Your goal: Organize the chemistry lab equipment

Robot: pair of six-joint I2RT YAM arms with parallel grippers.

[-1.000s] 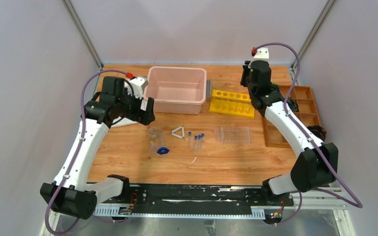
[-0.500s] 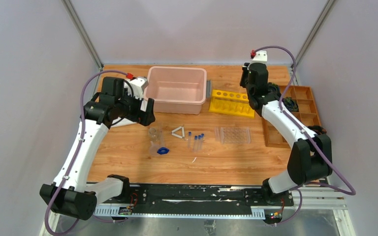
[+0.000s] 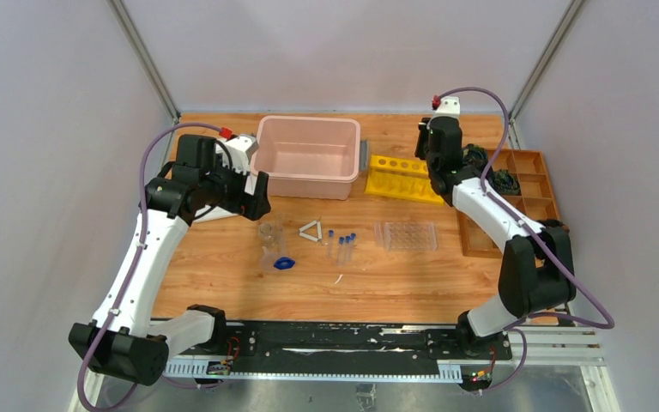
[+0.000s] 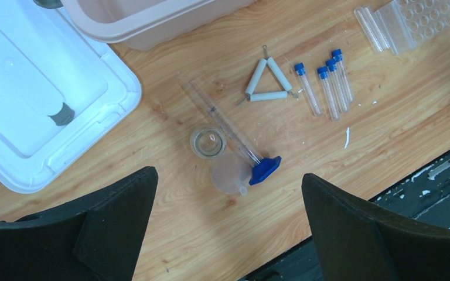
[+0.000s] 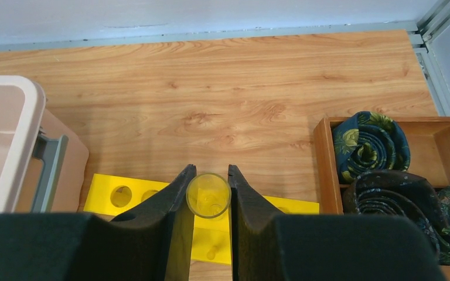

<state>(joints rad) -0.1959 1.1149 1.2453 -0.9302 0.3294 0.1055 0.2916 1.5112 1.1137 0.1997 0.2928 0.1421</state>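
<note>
Several blue-capped tubes (image 3: pixel 341 243) (image 4: pixel 325 88) lie mid-table beside the white triangle frame (image 3: pixel 311 231) (image 4: pixel 268 82). A small glass beaker (image 3: pixel 267 230) (image 4: pixel 208 142), a clear funnel (image 4: pixel 230 174) and a thin glass cylinder ending in the small blue piece (image 3: pixel 284 263) (image 4: pixel 265 168) lie to their left. The clear tube rack (image 3: pixel 406 235) (image 4: pixel 428 14) lies to their right. My left gripper (image 3: pixel 257 193) (image 4: pixel 228 175) is open and empty, high above them. My right gripper (image 3: pixel 436 170) (image 5: pixel 208 175) is shut on a clear test tube (image 5: pixel 208 195), over the yellow rack (image 3: pixel 399 176) (image 5: pixel 123 196).
A pink bin (image 3: pixel 309 154) (image 4: pixel 152 17) stands at the back centre, with a white lid (image 4: pixel 35 117) to its left. A wooden compartment tray (image 3: pixel 523 197) (image 5: pixel 445 140) holding rolled cloths (image 5: pixel 370 140) sits at the right edge.
My right arm has lowered the held test tube over the yellow rack. The left arm has not moved.
</note>
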